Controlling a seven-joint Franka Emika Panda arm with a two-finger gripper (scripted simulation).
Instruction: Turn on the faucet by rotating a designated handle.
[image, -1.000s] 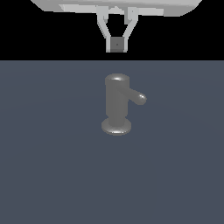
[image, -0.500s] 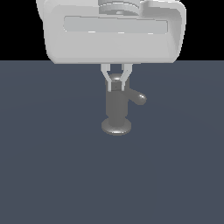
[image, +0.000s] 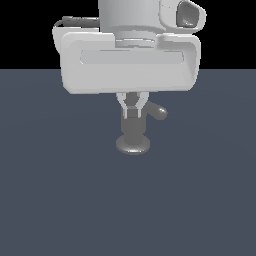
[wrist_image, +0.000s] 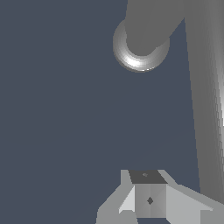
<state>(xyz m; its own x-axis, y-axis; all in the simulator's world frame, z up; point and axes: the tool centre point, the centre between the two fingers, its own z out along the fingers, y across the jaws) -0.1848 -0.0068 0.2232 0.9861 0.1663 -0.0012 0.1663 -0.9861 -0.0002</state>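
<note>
The dull grey faucet (image: 133, 131) stands upright on its flared disc base on the dark floor. Its slim handle (image: 159, 111) sticks out from near the top toward the exterior view's right. My gripper (image: 132, 113) hangs under the big white hand, fingers closed together and empty, and its tips overlap the faucet's body below the cap, which the hand hides. In the wrist view the faucet (wrist_image: 141, 52) appears from above. The handle (wrist_image: 205, 109) runs as a long grey rod just beside my shut gripper (wrist_image: 149, 200), with no visible contact.
The flat dark blue-grey floor (image: 60, 190) spreads all around the faucet. The white hand body (image: 130, 62) fills the upper middle of the exterior view and hides what is behind it.
The hand has come down and toward the faucet, with more of it in view. Its fingertips went from well above the faucet to overlapping its body. The faucet and handle have not moved.
</note>
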